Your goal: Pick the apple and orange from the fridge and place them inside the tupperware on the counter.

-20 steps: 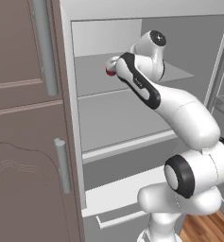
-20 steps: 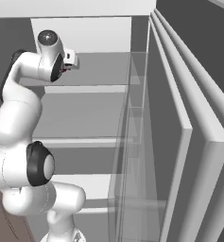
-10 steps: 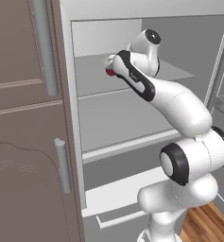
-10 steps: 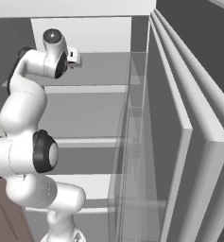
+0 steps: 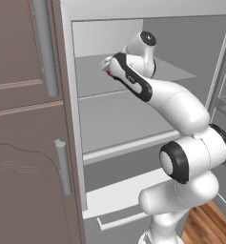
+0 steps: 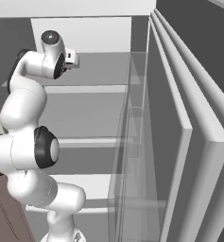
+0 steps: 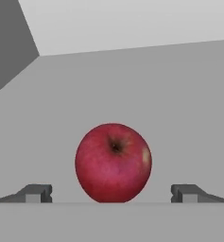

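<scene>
The red glossy apple rests on the grey upper shelf of the fridge, stem dimple facing the hand camera. My gripper is open, its two dark fingertips spread wide on either side of the apple and clear of it. In the left base view the arm reaches deep onto that upper shelf, with the gripper at the shelf's left part. From the right base, the hand is level with the same shelf. The orange, the tupperware and the counter are out of view.
Brown cabinets with silver handles stand close on the fridge's left. The open fridge door with its clear racks lies along the right. Below are a middle shelf and a lower drawer.
The arm has stretched further into the upper shelf and the hand has moved in over the apple, so the red spot beside the hand shows less in the left base view.
</scene>
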